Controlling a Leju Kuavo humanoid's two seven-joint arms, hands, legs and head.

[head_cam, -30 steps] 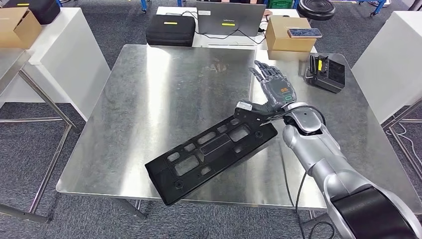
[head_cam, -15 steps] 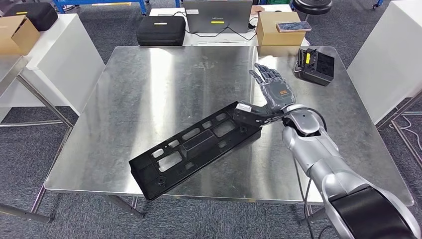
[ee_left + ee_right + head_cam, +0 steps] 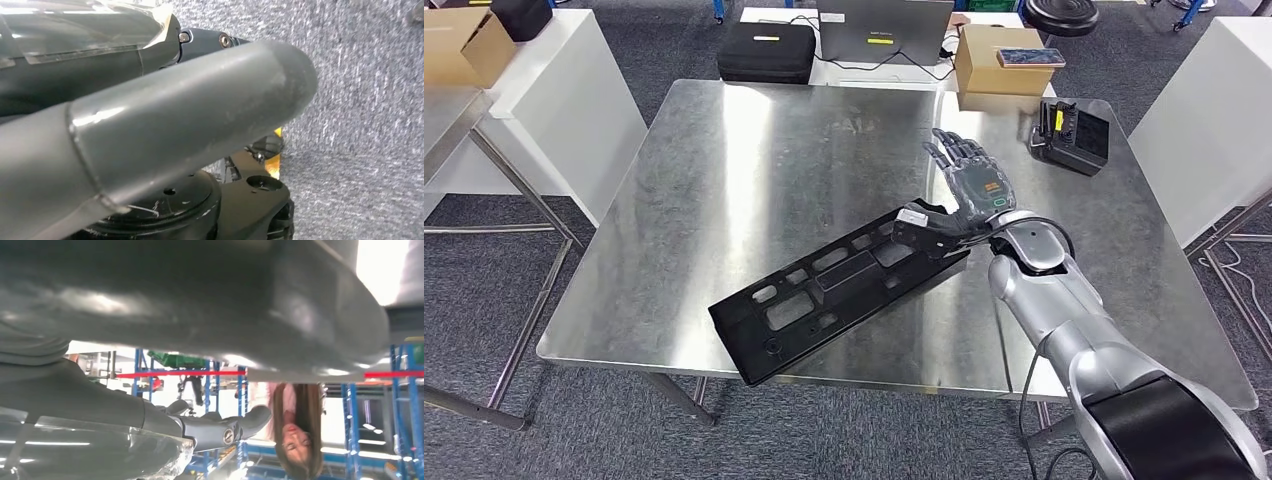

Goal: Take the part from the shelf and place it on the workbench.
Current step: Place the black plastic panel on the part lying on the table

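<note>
The part (image 3: 834,290) is a long black plastic panel with several cut-outs. It lies slanted on the steel workbench (image 3: 754,170), and its near corner sticks out past the front edge. My right hand (image 3: 972,185) hovers at the part's far end, back up, with the fingers (image 3: 952,150) straight and spread, pointing away from me. Its thumb (image 3: 927,218) touches that end of the part; nothing is wrapped around it. In the left wrist view my left hand (image 3: 190,120) hangs above grey carpet, thumb and a dark finger (image 3: 210,37) stretched out, holding nothing.
A black controller (image 3: 1076,135) sits at the bench's far right corner. Behind the bench are a cardboard box (image 3: 1004,58), a laptop (image 3: 884,25) and a black case (image 3: 766,50). White tables (image 3: 554,110) flank both sides. The right wrist view shows a person (image 3: 297,435) and blue racks (image 3: 400,405).
The whole picture has shifted, so the camera moved. The right hand stays at the part's far end, fingers spread as before.
</note>
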